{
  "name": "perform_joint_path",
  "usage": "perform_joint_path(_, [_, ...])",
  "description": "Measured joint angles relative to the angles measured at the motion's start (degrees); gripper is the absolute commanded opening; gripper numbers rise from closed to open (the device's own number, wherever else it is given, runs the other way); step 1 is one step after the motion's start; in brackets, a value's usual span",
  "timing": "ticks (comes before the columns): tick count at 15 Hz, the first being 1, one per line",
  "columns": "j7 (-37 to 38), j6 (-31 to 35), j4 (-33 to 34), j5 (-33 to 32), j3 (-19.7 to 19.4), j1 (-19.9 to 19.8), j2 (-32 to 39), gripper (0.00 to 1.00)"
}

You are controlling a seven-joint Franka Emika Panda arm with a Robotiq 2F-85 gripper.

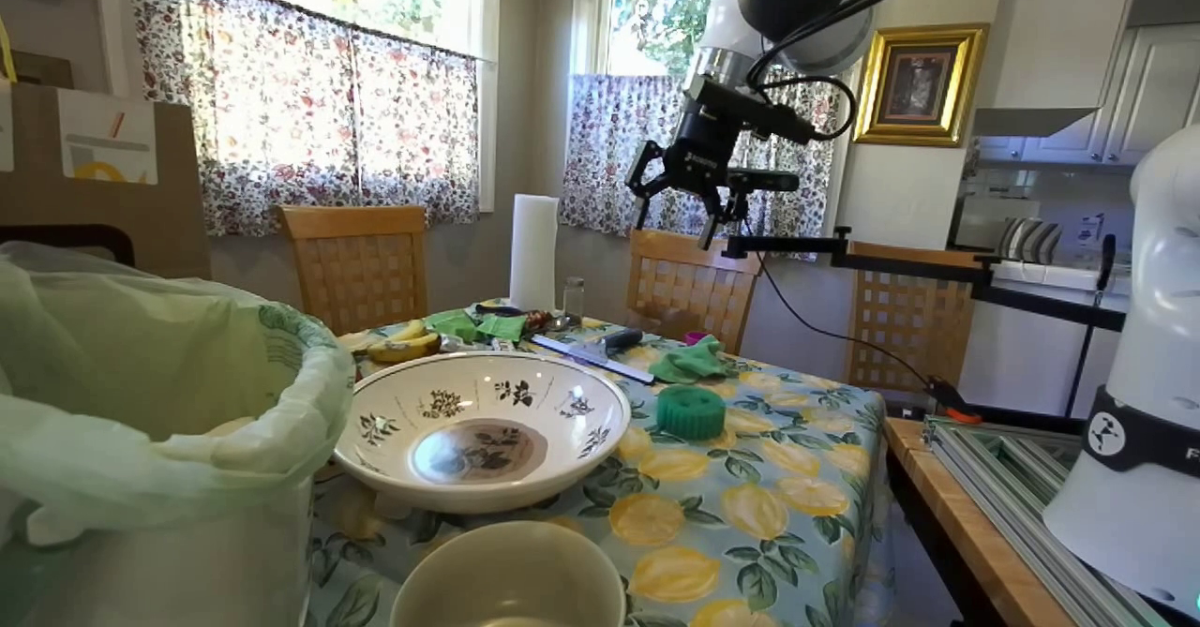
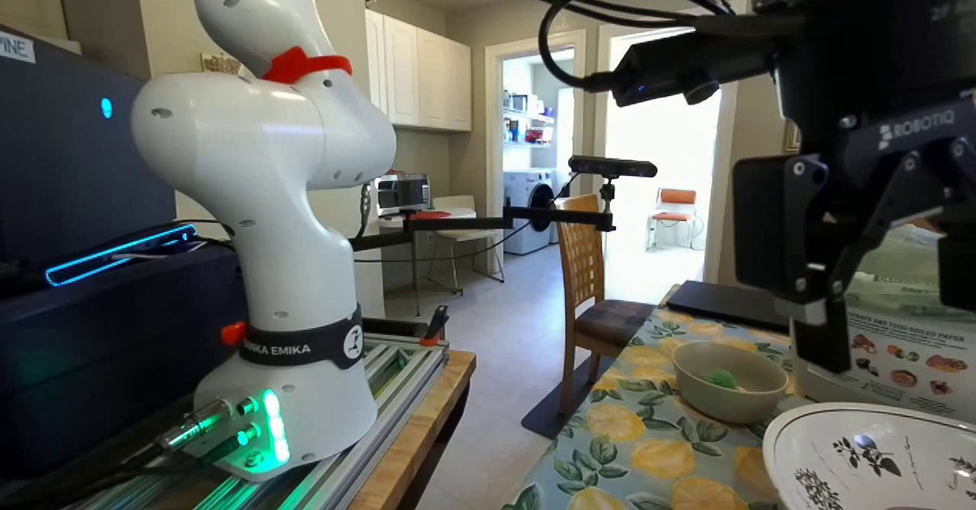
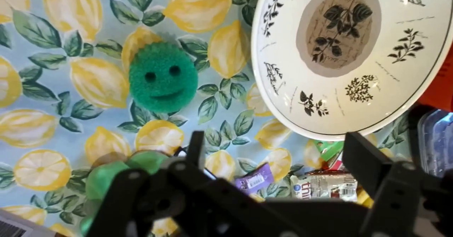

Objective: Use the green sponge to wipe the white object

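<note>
The green sponge (image 1: 691, 411) is round with a notched edge and lies on the lemon-patterned tablecloth beside the patterned dish. In the wrist view the sponge (image 3: 163, 77) lies face up, showing a smiling face, left of and beyond the fingers. The white object is the patterned dish; a plain cream bowl (image 1: 506, 571) stands at the near side in an exterior view. In an exterior view the bowl (image 2: 732, 399) holds a small green spiky item (image 2: 720, 378) that I cannot identify. It is out of the wrist view. My gripper (image 1: 674, 224) is open and empty, high above the table; its fingers (image 3: 275, 139) are wide apart.
A wide white dish with dark plant patterns (image 1: 600, 393) stands between bowl and sponge. A bin with a pale-green liner (image 1: 234, 515) stands beside it. A green cloth (image 1: 689, 362), knife (image 1: 600, 357), bananas (image 1: 405, 344) and paper roll (image 1: 534, 252) lie farther back. A camera arm (image 1: 881, 261) juts out.
</note>
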Motion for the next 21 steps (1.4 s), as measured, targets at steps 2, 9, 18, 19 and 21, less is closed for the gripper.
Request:
perform_joint_path(2, [0.33,1.63,-0.53,-1.55,-0.04,0.01,1.82,1.0])
perform_joint_path(9, [0.34,3.19,-1.39,-2.58,-0.42,0.57,3.89,1.0])
perform_joint_path(18, [5.99,1.74,1.07,-10.82,-1.03,1.88,9.62,1.0])
perform_joint_path(19, [7.13,1.74,1.9,-12.32,-1.61,1.87,11.16,1.0])
perform_joint_path(21, [9.28,2.07,3.56,-15.48,-3.13,1.87,14.35,1.0])
